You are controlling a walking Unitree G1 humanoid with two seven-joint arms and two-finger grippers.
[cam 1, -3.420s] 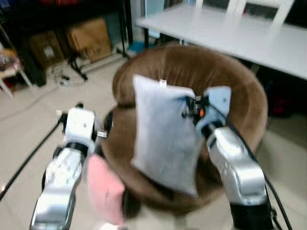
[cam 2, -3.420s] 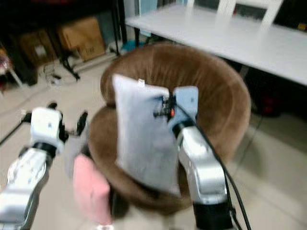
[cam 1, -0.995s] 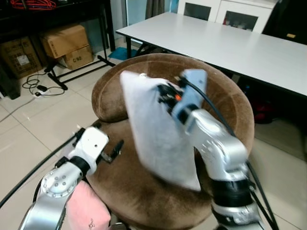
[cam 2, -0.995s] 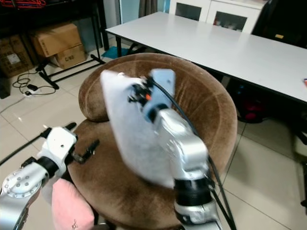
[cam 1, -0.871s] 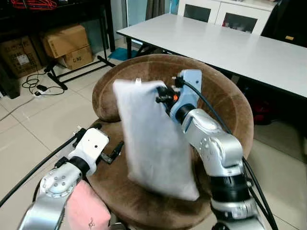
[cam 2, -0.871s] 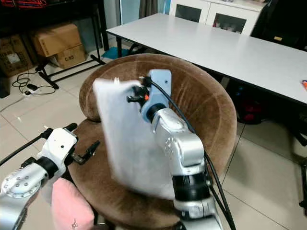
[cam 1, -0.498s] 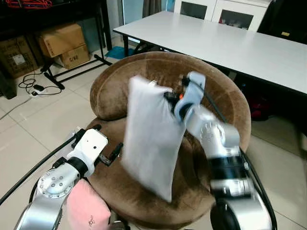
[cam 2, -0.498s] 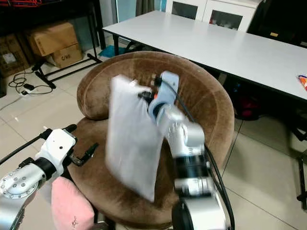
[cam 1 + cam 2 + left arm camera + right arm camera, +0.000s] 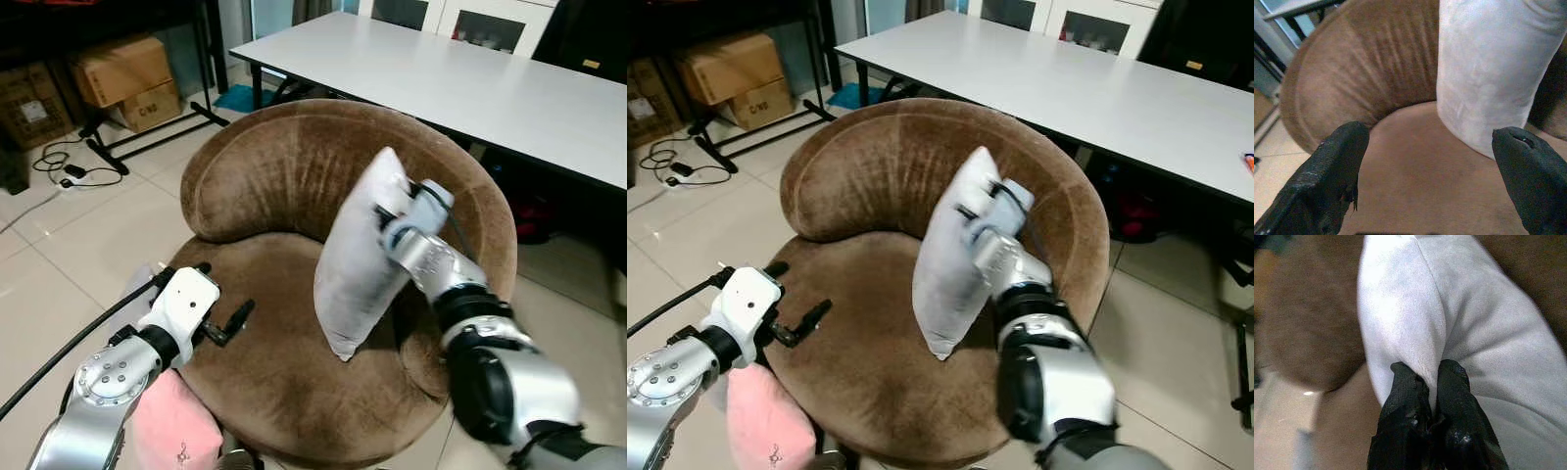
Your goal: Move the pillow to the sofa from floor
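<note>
Left eye view: the right hand (image 9: 384, 217) pinches the top edge of the grey pillow (image 9: 358, 259), whose lower corner touches the seat of the round brown sofa (image 9: 265, 186).

Left wrist view: the left hand (image 9: 1422, 169), fingers apart and empty, hovers over the seat.

Right wrist view: 2 fingers (image 9: 1405, 399) clamp a fold. Better to release only once the pillow leans on the backrest.
</note>
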